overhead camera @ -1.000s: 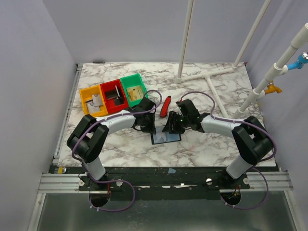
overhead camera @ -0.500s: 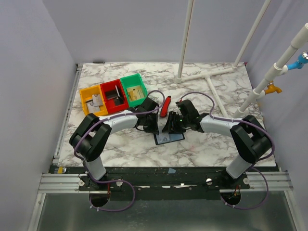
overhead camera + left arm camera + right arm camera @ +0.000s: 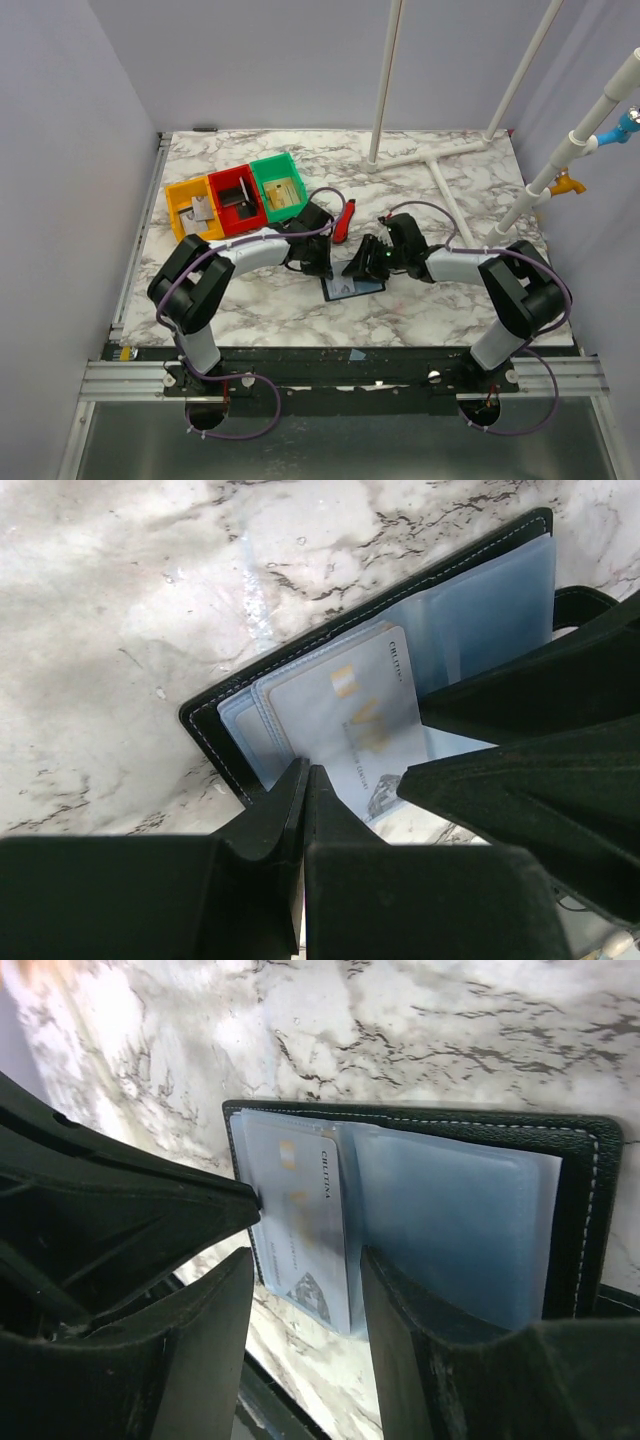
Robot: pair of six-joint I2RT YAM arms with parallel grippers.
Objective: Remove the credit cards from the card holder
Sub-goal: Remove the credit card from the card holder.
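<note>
The black card holder (image 3: 352, 290) lies open on the marble table between my two grippers, its bluish pockets (image 3: 490, 590) facing up. A greyish credit card (image 3: 350, 710) sticks partway out of the left pocket, past the holder's edge (image 3: 300, 1220). My left gripper (image 3: 322, 268) is shut, and its joined tips (image 3: 305, 775) press down at the holder's corner beside that card. My right gripper (image 3: 362, 268) is open, its fingers (image 3: 306, 1260) straddling the card's protruding end. One finger rests over the right pocket (image 3: 450, 1210). Small gaps show on both sides of the card.
Orange (image 3: 195, 210), red (image 3: 236, 198) and green (image 3: 278, 185) bins stand in a row at the back left, with flat items inside. A red-and-black tool (image 3: 343, 220) lies just behind the grippers. A white pipe frame (image 3: 440, 160) occupies the back right.
The right wrist has drawn back to the right and lowered. The card holder has shifted slightly right and turned a little. The left gripper followed it right, still shut.
</note>
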